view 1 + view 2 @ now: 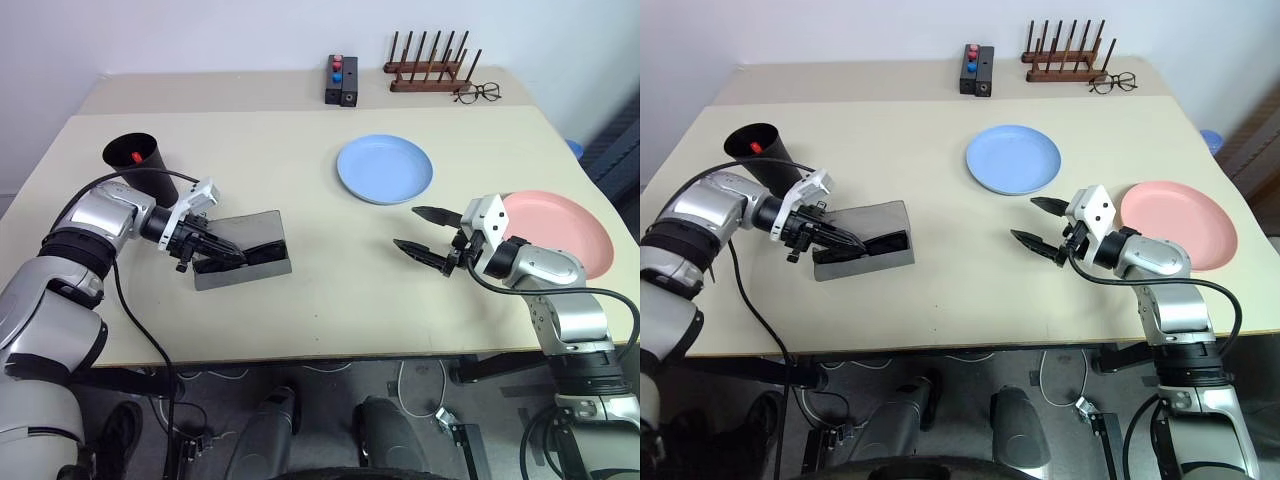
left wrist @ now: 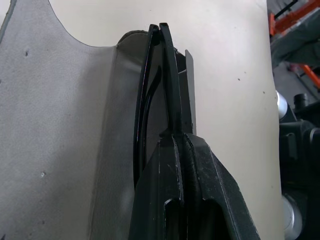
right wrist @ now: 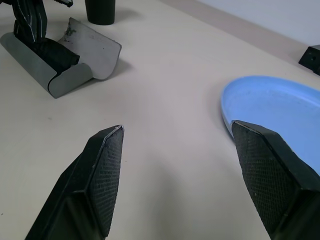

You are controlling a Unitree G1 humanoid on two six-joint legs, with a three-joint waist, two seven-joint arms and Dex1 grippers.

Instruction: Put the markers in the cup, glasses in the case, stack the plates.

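The grey case (image 1: 262, 228) lies open on the table's left side. Inside it rest the black glasses (image 2: 150, 75), and my left gripper (image 1: 232, 256) reaches into the case, shut on their thin frame. Behind that arm stands the black cup (image 1: 140, 160), with a red-capped marker (image 1: 135, 157) showing inside its rim. The light blue plate (image 1: 385, 168) sits mid-table and the salmon pink plate (image 1: 565, 232) at the right edge. Between the two plates, my right gripper (image 1: 406, 227) hovers open above bare table, holding nothing.
At the back of the table stand a black block with red and blue tops (image 1: 340, 80), a wooden peg rack (image 1: 430, 65) and wire-rimmed eyeglasses (image 1: 478, 94). The pink plate is near the table's right edge.
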